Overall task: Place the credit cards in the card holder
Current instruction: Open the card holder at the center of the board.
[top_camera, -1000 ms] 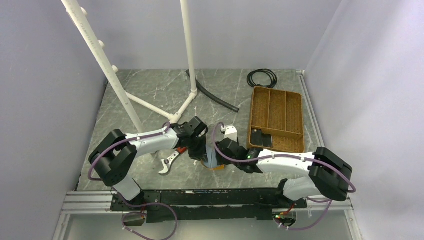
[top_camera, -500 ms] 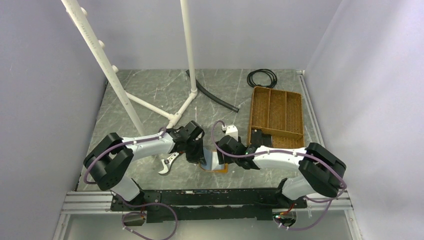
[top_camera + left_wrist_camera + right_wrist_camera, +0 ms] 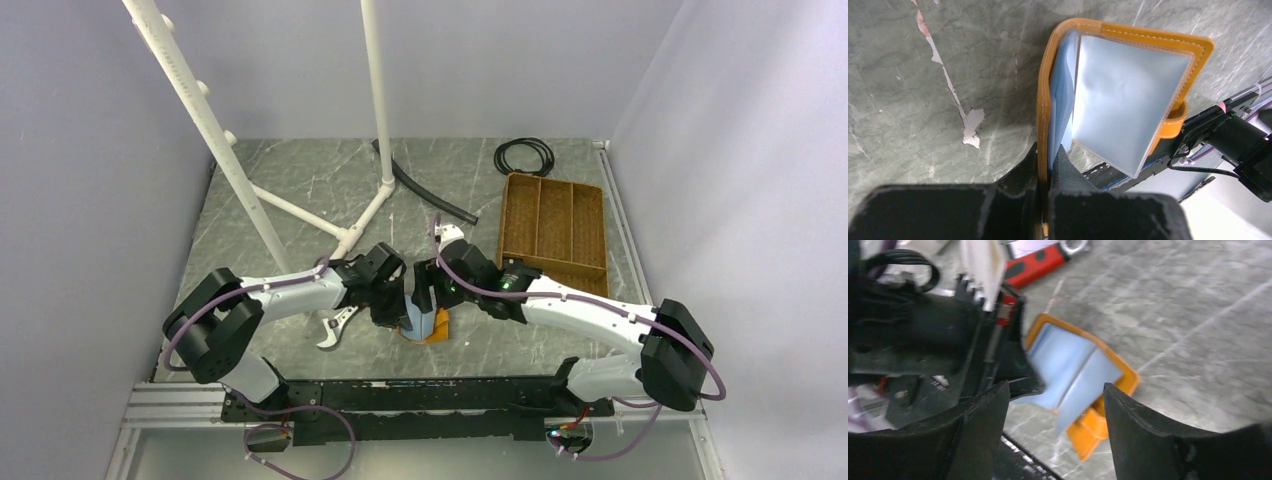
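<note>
The card holder is an orange leather-like wallet with pale blue inner sleeves. It stands open on the table near the front middle. My left gripper is shut on its orange cover edge, with one sleeve pinched in, and comes in from the left. My right gripper is open just above and behind the card holder, with nothing between its fingers. No credit cards show; my right arm covers the tray's near left corner.
A brown divided tray sits at the back right, with a black cable coil behind it. A white pipe rack and a black hose lie at the back. A red-handled wrench lies under my left arm.
My right gripper has lifted back from the near right of the card holder to just behind it, and its jaws have opened wider. The left gripper keeps its hold.
</note>
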Controlling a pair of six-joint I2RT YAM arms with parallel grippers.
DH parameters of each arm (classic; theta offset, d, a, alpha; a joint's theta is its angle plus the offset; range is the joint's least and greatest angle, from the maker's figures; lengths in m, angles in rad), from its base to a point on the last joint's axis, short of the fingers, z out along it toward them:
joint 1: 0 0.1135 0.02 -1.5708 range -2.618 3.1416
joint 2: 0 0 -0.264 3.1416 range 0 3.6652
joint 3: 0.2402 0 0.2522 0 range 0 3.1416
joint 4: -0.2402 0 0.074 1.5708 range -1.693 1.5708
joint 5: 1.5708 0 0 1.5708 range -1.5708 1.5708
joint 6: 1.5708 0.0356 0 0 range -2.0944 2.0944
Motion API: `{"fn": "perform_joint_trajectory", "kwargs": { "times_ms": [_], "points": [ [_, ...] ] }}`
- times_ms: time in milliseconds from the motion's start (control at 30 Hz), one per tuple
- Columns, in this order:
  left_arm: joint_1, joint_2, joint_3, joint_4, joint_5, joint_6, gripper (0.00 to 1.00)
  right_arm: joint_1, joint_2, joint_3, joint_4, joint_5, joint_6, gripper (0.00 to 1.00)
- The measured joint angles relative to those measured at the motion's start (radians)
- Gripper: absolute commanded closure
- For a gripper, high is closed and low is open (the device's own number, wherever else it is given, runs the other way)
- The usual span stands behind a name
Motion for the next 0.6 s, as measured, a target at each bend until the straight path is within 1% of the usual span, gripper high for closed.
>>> {"fn": "perform_joint_trajectory", "kwargs": {
  "times_ms": [33, 133, 200, 267, 333, 433, 533, 567, 600],
  "points": [
    [0.0, -0.003, 0.0, -0.001, 0.0, 0.0, 1.0, -0.008, 0.0, 0.011, 0.011, -0.034, 0.004, 0.51],
    [0.0, -0.018, 0.0, -0.008, -0.001, 0.0, 1.0, -0.033, 0.003, 0.01, 0.05, -0.137, 0.029, 0.77],
    [0.001, -0.023, 0.0, -0.011, -0.002, 0.001, 1.0, -0.056, 0.013, -0.011, 0.098, -0.198, 0.06, 0.89],
    [0.001, -0.024, 0.0, -0.012, -0.004, 0.001, 1.0, -0.083, 0.033, -0.052, 0.152, -0.238, 0.087, 0.98],
    [0.001, -0.024, -0.004, -0.005, -0.003, 0.0, 1.0, -0.108, 0.062, -0.107, 0.198, -0.283, 0.105, 1.0],
    [0.002, -0.024, -0.015, 0.005, -0.002, 0.001, 1.0, -0.138, 0.103, -0.199, 0.262, -0.346, 0.116, 1.0],
    [0.011, -0.024, -0.03, 0.029, 0.008, 0.005, 1.0, -0.188, 0.132, -0.304, 0.343, -0.449, 0.118, 1.0],
    [0.015, -0.024, -0.035, 0.035, 0.013, 0.007, 0.93, -0.202, 0.138, -0.324, 0.36, -0.472, 0.124, 1.0],
    [0.022, -0.024, -0.04, 0.04, 0.019, 0.01, 0.83, -0.223, 0.14, -0.34, 0.389, -0.504, 0.126, 1.0]
  ]
}}
